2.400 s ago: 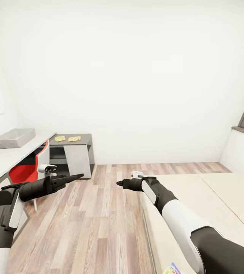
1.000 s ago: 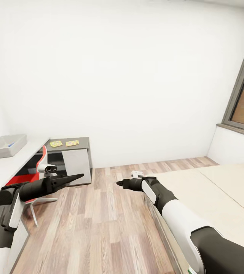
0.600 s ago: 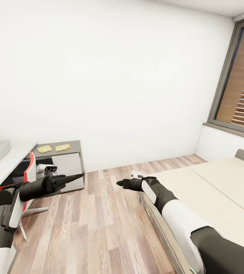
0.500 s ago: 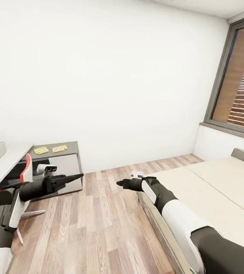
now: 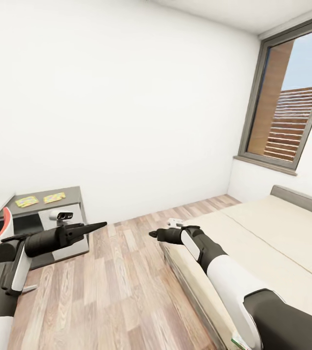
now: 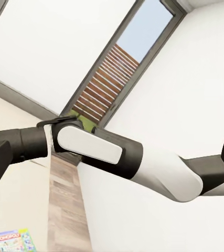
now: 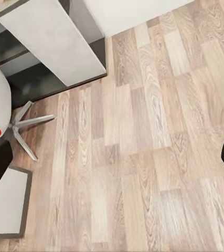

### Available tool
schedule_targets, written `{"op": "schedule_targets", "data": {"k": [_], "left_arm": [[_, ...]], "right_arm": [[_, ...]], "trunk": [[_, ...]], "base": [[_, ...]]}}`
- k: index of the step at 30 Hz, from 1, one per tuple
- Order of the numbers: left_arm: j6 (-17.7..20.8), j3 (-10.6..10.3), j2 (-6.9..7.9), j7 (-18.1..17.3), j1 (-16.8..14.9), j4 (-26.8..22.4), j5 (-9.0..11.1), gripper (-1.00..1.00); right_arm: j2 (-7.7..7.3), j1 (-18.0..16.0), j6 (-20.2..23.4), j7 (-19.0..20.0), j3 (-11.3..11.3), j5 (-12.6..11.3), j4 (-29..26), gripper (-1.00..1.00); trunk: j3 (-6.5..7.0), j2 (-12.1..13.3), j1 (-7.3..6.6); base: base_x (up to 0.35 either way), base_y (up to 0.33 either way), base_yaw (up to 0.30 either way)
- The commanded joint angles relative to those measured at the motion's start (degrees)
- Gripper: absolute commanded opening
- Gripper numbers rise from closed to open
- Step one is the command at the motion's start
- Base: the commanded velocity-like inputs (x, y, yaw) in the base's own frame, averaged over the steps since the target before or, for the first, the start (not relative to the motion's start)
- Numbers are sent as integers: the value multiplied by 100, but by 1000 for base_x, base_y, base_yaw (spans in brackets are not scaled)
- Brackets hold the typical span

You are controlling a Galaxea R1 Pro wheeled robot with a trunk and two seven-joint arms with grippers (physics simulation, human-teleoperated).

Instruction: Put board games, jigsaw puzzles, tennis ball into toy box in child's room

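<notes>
Left wrist view, board game (image 6: 9,241) on bed (image 6: 17,210)

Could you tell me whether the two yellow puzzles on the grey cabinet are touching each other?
Apart. In the head view the two jigsaw puzzles lie side by side on the grey cabinet, with a strip of grey top showing between them.

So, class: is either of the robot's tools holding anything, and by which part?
Nothing is held: the left tool and right tool both hang over bare floor.
</notes>
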Motion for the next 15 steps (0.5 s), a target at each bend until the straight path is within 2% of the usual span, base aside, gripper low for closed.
{"op": "schedule_targets", "data": {"k": [1, 15], "left_arm": [[61, 1, 2, -22, 0, -1, -2, 100], [61, 1, 2, -22, 0, -1, -3, 100]], "right_arm": [[0, -2, 16, 8, 9, 8, -2, 100], [0, -2, 18, 8, 9, 8, -2, 100]], "trunk": [[2, -4, 2], [68, -4, 2]], "base": [[5, 2, -247], [1, 2, -247]]}}
